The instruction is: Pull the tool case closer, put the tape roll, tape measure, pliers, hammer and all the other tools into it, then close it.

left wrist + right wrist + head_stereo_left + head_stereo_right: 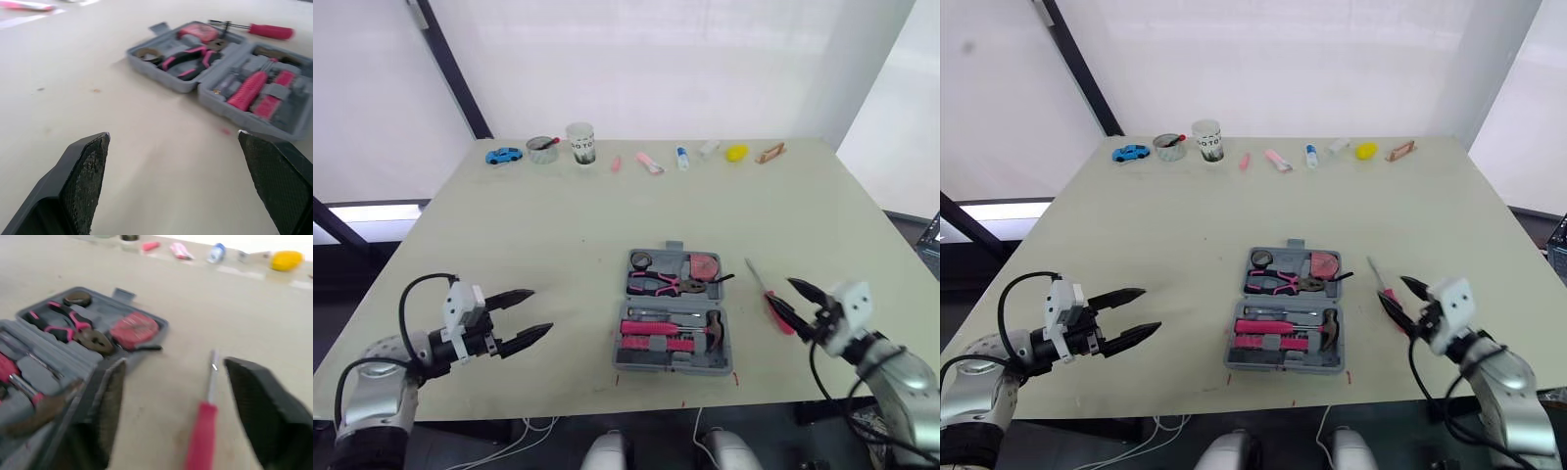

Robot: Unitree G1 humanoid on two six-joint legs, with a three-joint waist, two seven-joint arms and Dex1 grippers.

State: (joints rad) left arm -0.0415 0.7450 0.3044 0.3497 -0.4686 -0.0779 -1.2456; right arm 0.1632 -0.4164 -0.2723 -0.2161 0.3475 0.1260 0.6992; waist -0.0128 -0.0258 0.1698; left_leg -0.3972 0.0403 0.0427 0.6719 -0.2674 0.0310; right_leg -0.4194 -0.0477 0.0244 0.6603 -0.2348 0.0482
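Tool case (161,76): grey, open flat.

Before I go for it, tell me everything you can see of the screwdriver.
The screwdriver has a pink handle, plastic by its look, and a thin metal shaft. It lies flat on the table, right of the open case and apart from it, shaft pointing away from the robot. The open right gripper hovers at its handle end, straddling it; no contact is visible.
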